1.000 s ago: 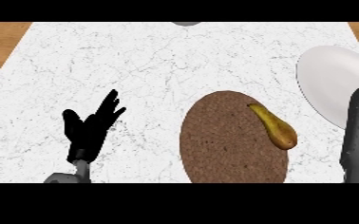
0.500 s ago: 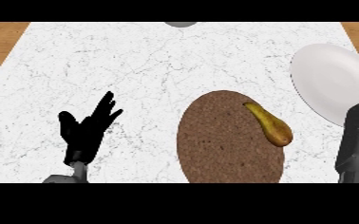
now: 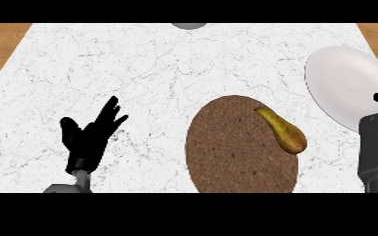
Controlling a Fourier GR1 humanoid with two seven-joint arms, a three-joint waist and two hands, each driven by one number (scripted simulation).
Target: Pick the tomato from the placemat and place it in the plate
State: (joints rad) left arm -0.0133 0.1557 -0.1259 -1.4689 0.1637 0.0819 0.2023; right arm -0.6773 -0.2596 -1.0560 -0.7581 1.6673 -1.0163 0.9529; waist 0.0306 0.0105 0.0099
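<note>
Yellow-brown pear-shaped fruit, no tomato in sight, lies on the placemat at its right edge. Its long axis slants, thin end toward the counter's far edge. Plate sits at the counter's right edge. Right hand is nearer the fruit, just right of it; only a sliver shows, so I cannot tell its state. Left hand rests spread apart near the front-left corner.

A yellow-brown pear, not a tomato, is lying on its side along the right rim of the round brown woven placemat. Its narrow neck is pointing up and to the left, and its fat end is reaching the mat's edge. The white plate is sitting apart, further back and right, partly cut off by the view's edge.
</note>
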